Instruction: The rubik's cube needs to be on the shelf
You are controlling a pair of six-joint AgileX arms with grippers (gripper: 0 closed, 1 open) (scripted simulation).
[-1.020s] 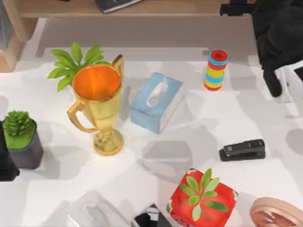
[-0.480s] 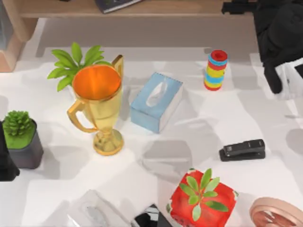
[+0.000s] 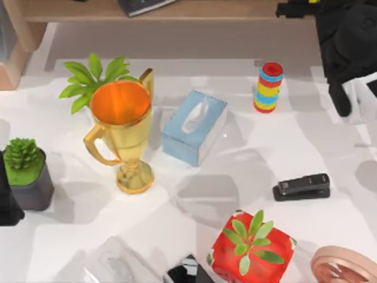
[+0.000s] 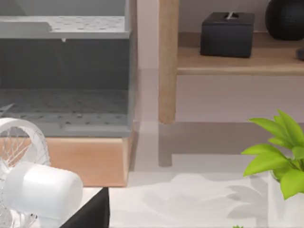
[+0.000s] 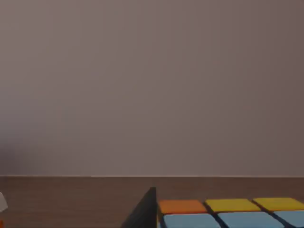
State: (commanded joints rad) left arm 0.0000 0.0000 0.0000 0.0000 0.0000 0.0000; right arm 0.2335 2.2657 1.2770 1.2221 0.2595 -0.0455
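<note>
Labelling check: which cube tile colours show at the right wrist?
Orange, yellow and light blue tiles on the cube, best in the right wrist view.

right arm | shifted slightly right along shelf | now settled

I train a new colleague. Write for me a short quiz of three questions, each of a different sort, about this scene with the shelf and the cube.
1. True or false: the gold trophy lies on its side.
2. Beside the right gripper, over the brown shelf, are the coloured tiles of the ____.
3. What stands nearest the ring stack? A) tissue box B) stapler C) red box

Key: 1 false; 2 rubik's cube; 3 A
</note>
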